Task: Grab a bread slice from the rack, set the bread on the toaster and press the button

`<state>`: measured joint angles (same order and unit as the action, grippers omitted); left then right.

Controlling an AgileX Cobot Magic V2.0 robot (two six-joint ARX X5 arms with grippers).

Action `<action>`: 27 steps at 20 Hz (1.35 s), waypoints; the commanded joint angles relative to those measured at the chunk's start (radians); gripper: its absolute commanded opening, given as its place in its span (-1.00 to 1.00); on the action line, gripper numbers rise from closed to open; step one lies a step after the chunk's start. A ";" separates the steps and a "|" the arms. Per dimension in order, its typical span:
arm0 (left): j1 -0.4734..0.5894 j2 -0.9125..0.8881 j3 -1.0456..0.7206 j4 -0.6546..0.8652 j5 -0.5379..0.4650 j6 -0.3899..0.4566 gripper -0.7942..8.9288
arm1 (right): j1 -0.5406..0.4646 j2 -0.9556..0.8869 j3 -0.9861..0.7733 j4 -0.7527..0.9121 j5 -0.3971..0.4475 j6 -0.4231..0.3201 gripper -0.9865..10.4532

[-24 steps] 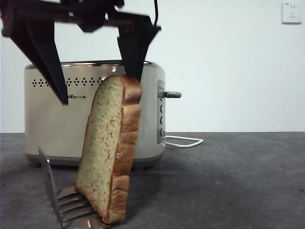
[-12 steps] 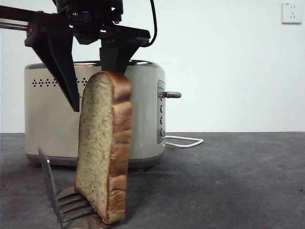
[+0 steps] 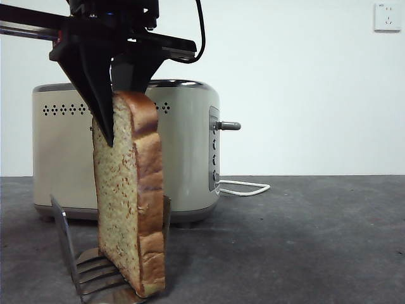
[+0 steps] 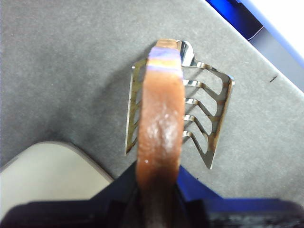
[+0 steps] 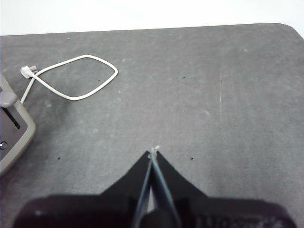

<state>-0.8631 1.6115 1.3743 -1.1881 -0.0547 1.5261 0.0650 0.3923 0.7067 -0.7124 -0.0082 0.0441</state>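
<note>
Front view: our left gripper (image 3: 120,111) clamps the slice of bread (image 3: 130,202) upright on the rack (image 3: 82,269); our right gripper (image 5: 152,156) waits closed.

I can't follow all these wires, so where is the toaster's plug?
In the right wrist view, the white plug lies unplugged on the grey table, beside the toaster.

Left gripper (image 3: 120,117) closed from a wide straddle onto the crown of the slice of bread (image 3: 130,196). Slice swung from a lean toward 1 o'clock to upright at 12, base still in the rack (image 3: 88,266).
</note>
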 commanded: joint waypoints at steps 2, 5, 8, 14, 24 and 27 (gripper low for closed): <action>0.003 -0.031 -0.004 -0.009 0.002 0.011 -0.85 | 0.000 -0.002 0.003 0.000 -0.003 -0.005 -0.83; 0.003 -0.084 -0.004 -0.010 0.003 -0.031 -0.85 | 0.000 -0.002 0.003 0.000 -0.003 -0.004 -0.83; 0.002 -0.157 -0.004 -0.014 0.007 -0.068 -0.85 | 0.000 -0.002 0.003 -0.001 -0.003 -0.004 -0.83; -0.026 -0.335 -0.003 -0.092 0.009 -0.158 -0.86 | 0.000 -0.002 0.003 -0.039 -0.003 -0.004 -0.83; -0.024 -0.387 0.285 -0.128 -0.316 -0.579 -0.86 | 0.000 -0.002 0.003 -0.052 -0.003 0.004 -0.83; 0.022 -0.323 0.429 -0.128 -0.316 -0.579 -0.86 | 0.000 -0.002 0.003 -0.052 -0.003 0.006 -0.83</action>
<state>-0.8524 1.2728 1.7775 -1.3228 -0.3664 0.9665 0.0650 0.3923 0.7067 -0.7677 -0.0082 0.0444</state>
